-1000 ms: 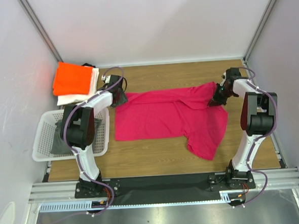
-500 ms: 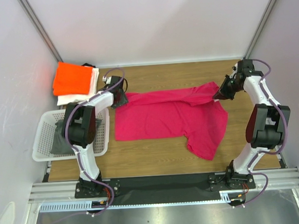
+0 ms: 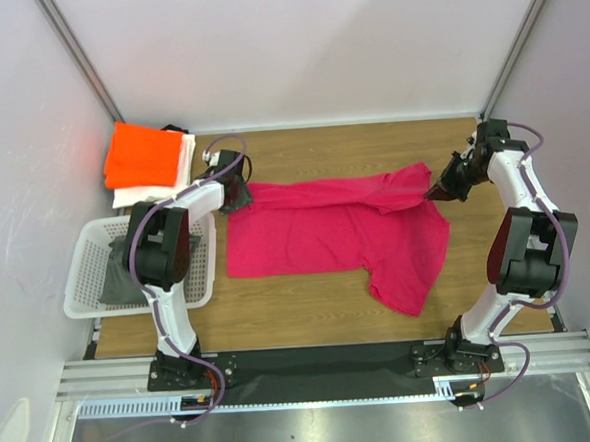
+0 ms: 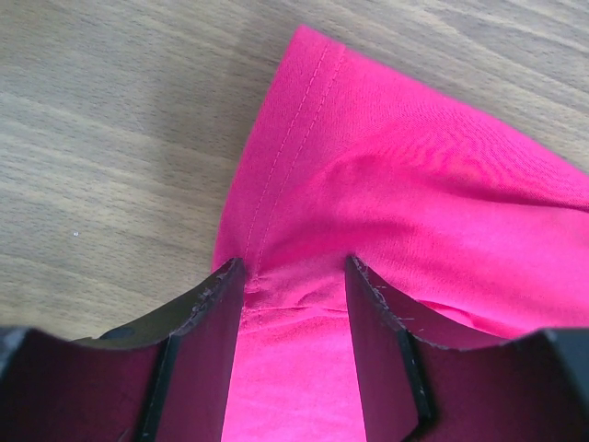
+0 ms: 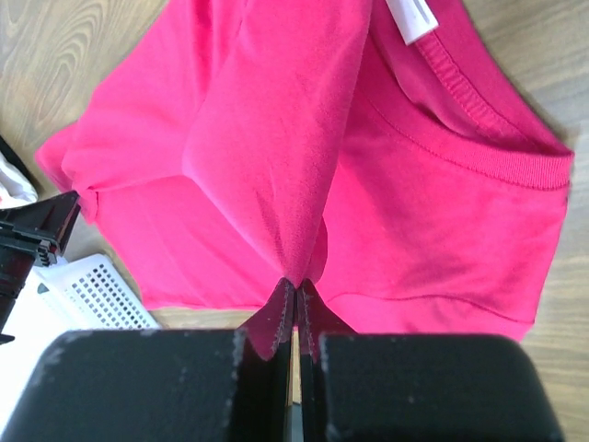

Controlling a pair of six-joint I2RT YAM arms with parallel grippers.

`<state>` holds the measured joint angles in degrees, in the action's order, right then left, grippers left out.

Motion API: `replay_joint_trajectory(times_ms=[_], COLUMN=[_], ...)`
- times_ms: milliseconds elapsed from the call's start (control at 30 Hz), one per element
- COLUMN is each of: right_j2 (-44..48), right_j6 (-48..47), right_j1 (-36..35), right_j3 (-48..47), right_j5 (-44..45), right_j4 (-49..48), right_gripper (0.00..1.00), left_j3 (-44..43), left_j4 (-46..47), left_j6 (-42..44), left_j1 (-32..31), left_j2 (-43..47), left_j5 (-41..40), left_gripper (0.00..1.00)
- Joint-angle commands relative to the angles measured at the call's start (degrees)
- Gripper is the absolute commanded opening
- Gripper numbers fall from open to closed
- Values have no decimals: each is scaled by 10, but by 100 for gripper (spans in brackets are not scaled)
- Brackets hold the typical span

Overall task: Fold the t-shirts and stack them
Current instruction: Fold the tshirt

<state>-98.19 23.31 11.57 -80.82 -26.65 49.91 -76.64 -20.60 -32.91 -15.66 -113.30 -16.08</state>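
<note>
Three t-shirts are showing in the top view. At the upper left, the orange t-shirt (image 3: 143, 155) is lying as a folded rectangle on top of the white t-shirt (image 3: 133, 197), also folded, whose edges are peeking out below and to the right of it. Just below them, at the left edge, one white lattice basket (image 3: 84, 286) is sitting with a dark grey cloth (image 3: 111, 277) inside.

Right of the basket, the left gripper (image 3: 235, 193) is resting at the upper left corner of the magenta t-shirt (image 3: 316, 235). In the left wrist view its fingers (image 4: 207, 304) are standing apart, straddling that hemmed corner, with puckered cloth between them.

The magenta t-shirt is lying spread across the middle of the wooden table (image 3: 280, 297), mostly flat, one sleeve trailing toward the lower right.

At the right, the right gripper (image 3: 441, 190) is pinching the shirt's upper right part, its fingers closed tight on a raised ridge of cloth. The right wrist view is showing the ribbed collar (image 5: 479, 138) and one white tag (image 5: 409, 18).
</note>
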Motion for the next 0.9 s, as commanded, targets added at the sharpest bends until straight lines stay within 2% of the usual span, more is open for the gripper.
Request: replay_joint_trajectory(times_ms=[0, 333, 633, 867], right_j2=[18, 29, 34, 38], right_j6=[-5, -24, -29, -41], right_j1=[3, 7, 14, 19], right_j3=[-33, -22, -13, 32], right_j5=[-8, 11, 15, 32], right_j4=[31, 63, 73, 66], right_gripper=[0, 0, 0, 0], left_j3=[-20, -16, 0, 3], left_j4=[15, 7, 18, 28], left_j6=[6, 4, 59, 112], left_j1=[5, 5, 7, 11], left_j2=[-6, -10, 14, 18], left_j5=[-1, 0, 16, 34], left_gripper=[53, 52, 53, 52])
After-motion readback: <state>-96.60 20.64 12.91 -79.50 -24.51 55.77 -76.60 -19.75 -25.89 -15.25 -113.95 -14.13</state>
